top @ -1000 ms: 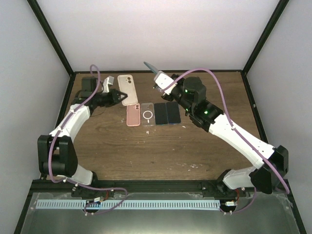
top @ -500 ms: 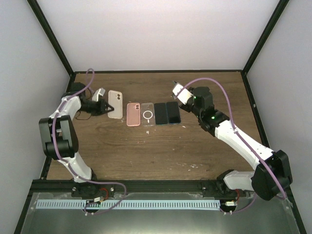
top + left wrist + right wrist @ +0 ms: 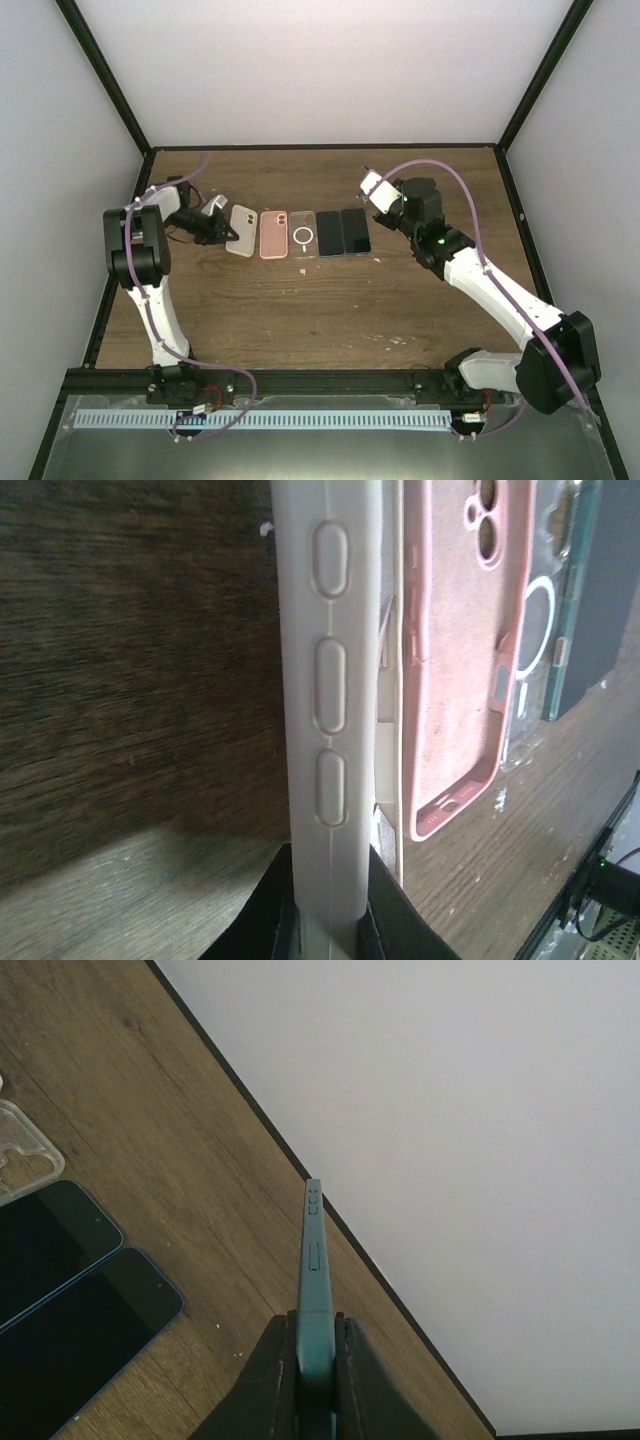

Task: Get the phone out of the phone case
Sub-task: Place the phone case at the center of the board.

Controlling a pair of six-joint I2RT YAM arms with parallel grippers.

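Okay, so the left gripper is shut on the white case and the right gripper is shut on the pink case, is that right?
Not quite. The right gripper is shut on a teal phone, as the right wrist view shows; the pink case lies loose beside the white case. The left gripper is indeed shut on the white case.

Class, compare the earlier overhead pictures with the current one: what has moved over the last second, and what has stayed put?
The left gripper, still shut on the white case, carried it left and down to beside the pink case. The right gripper, still holding the teal phone, drew back rightward and lower. The pink case, clear case and two dark phones stayed in their row.
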